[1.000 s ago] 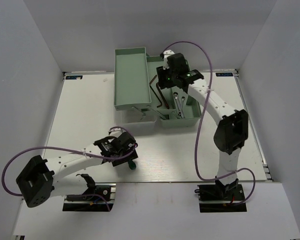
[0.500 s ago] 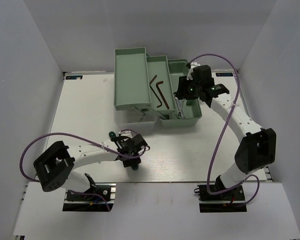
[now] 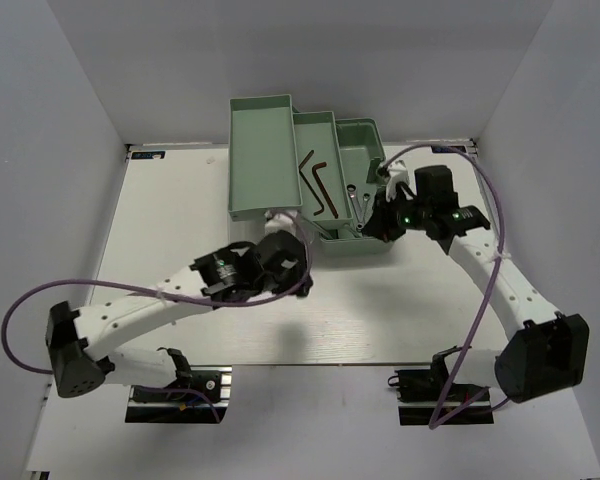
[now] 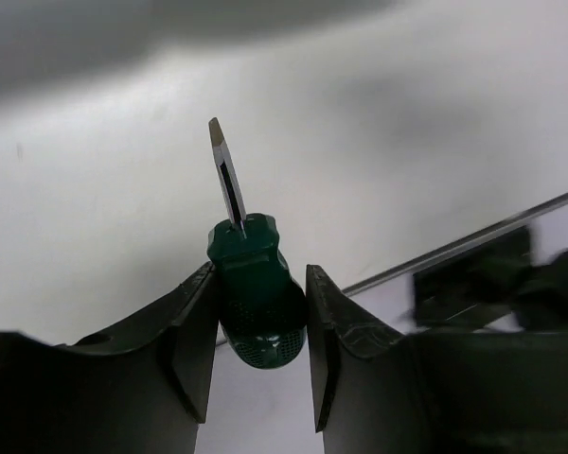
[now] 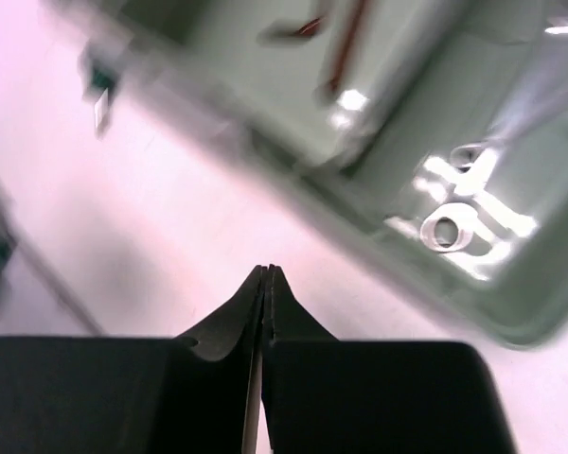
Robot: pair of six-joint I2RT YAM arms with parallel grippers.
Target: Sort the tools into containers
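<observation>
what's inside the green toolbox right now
Dark red hex keys lie in the middle tray of the toolbox, silver wrenches in the deep right compartment. From above, the right claw covers that compartment's near corner, so anything there is hidden.

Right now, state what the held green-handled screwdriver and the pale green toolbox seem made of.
Stubby green-handled screwdriver: handle likely hard plastic, glossy, dimpled at its butt; blade looks like bright steel, with a dark stripe. Pale green rectangular toolbox: probably moulded plastic, uniform matte colour, thin walls.

Wht table (image 3: 170, 220), grn toolbox (image 3: 260, 160) at rear ctr
</observation>
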